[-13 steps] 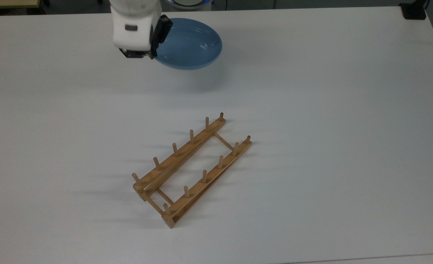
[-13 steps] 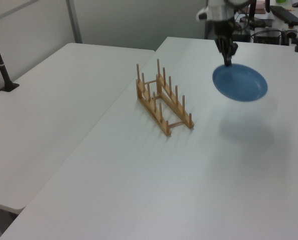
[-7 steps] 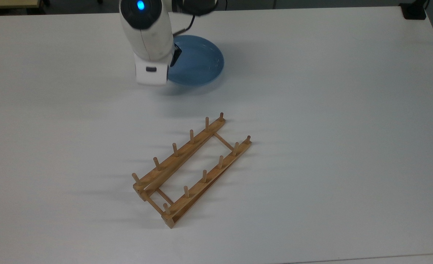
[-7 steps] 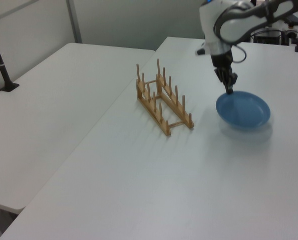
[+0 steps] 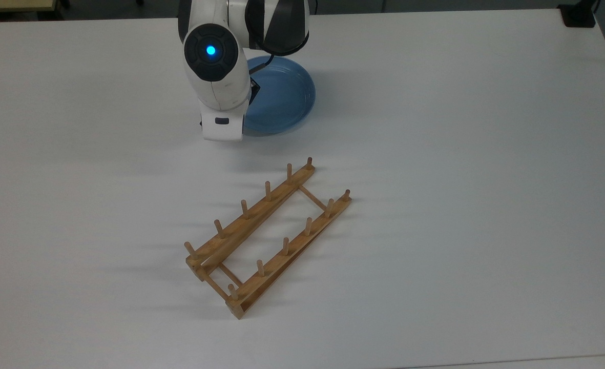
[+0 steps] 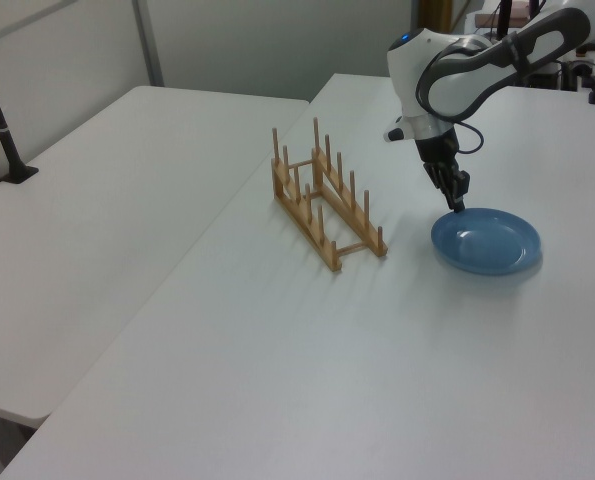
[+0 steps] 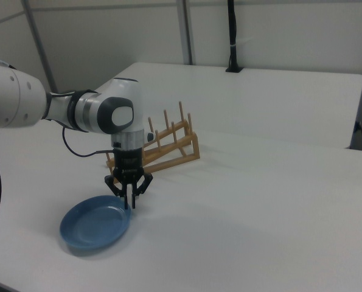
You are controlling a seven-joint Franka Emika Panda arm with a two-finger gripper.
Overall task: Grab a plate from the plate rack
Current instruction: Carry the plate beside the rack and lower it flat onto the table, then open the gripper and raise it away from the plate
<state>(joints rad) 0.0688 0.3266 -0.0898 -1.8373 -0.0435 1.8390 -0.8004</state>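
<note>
Gripper is opening at the plate rim on the table; lift before it lets go and you'll flip it.

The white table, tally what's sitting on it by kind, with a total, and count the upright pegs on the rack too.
Plates: 1, the light-blue plate lying flat, with the gripper at its rim.
Plate racks: 1, the wooden plate rack, holding nothing.
Upright pegs on the rack: 12, six on each rail.
Total on the table: 2 things.
</note>
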